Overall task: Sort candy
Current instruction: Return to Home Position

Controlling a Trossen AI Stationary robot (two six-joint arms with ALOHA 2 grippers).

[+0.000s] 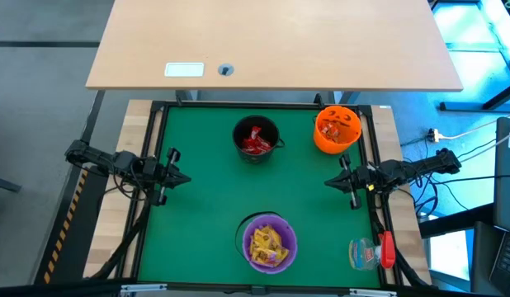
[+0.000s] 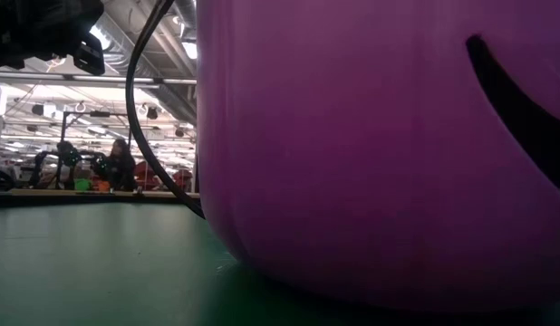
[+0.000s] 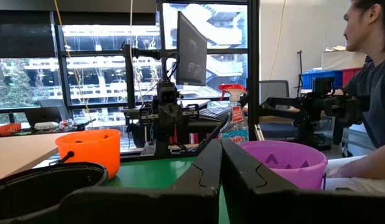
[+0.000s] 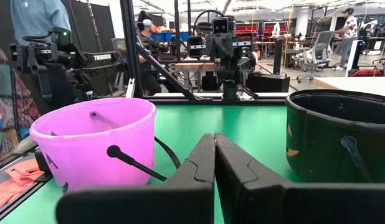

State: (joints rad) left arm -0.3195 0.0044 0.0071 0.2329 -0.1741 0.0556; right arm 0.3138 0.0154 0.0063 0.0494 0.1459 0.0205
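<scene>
Nearest, the purple bucket (image 1: pixel 247 234) stands at the near edge of the green mat (image 1: pixel 205 216) and holds the yellow candy (image 1: pixel 268 246). A clear spray bottle (image 1: pixel 369 252) sits to its right. Mid-table, the left gripper (image 1: pixel 182 177) hovers at the left edge and the right gripper (image 1: pixel 329 182) at the right edge, both empty, with jaws pressed together. Farthest, the black bucket (image 1: pixel 238 132) holds red candy (image 1: pixel 256 143). The orange bucket (image 1: pixel 322 143) beside it holds orange candy (image 1: pixel 337 127).
</scene>
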